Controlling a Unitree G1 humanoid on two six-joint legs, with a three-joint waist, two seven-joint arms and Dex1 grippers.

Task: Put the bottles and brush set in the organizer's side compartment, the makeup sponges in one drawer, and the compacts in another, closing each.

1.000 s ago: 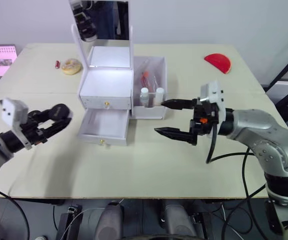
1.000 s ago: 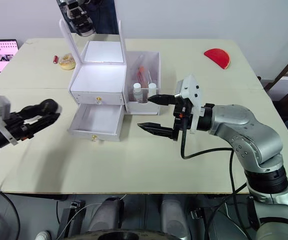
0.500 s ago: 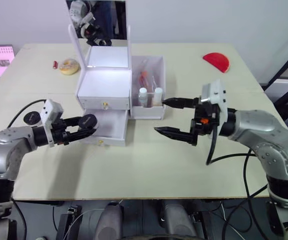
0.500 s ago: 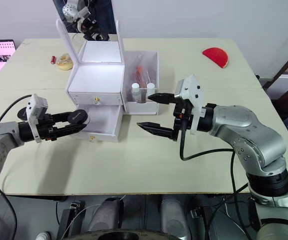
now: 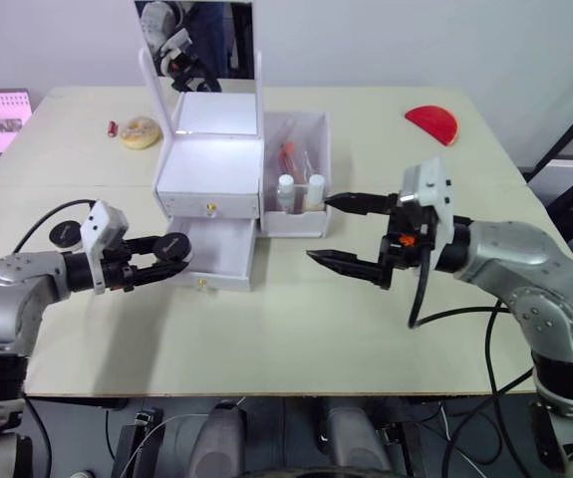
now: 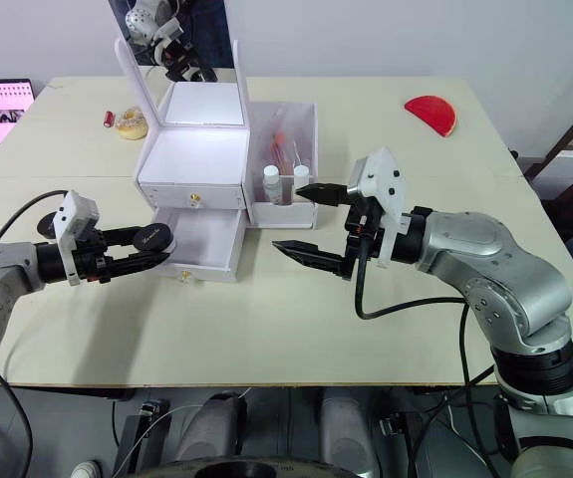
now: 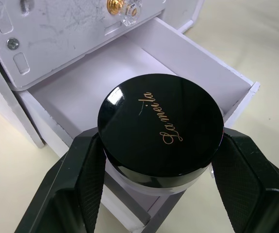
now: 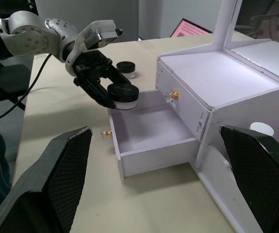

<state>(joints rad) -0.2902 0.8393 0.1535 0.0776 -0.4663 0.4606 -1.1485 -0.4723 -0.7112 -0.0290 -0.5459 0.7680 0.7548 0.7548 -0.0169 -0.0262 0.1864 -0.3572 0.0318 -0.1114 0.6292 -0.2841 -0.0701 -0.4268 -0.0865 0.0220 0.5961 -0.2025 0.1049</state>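
Black textured pads of my left gripper (image 7: 159, 160) are clamped on opposite sides of one compact (image 7: 161, 125), its glossy black lid up with gold script showing. I hold it above the corner of the lower drawer (image 5: 216, 255), which is pulled out of the organizer (image 5: 213, 164) and bare inside. The upper drawer (image 5: 210, 203) is pushed in. The second compact (image 5: 64, 234) lies on the table (image 5: 266, 329) beside my left forearm, apart from the organizer.

My right gripper (image 5: 344, 231) hangs above the table in front of the side compartment (image 5: 296, 177), fingers spread wide, one fingertip near the compartment's front wall, the other about level with it, nearer the table's front edge. It holds nothing. Both bottles (image 5: 300, 191) stand upright at the front of the side compartment, with the brush set (image 5: 291, 149) leaning behind them.
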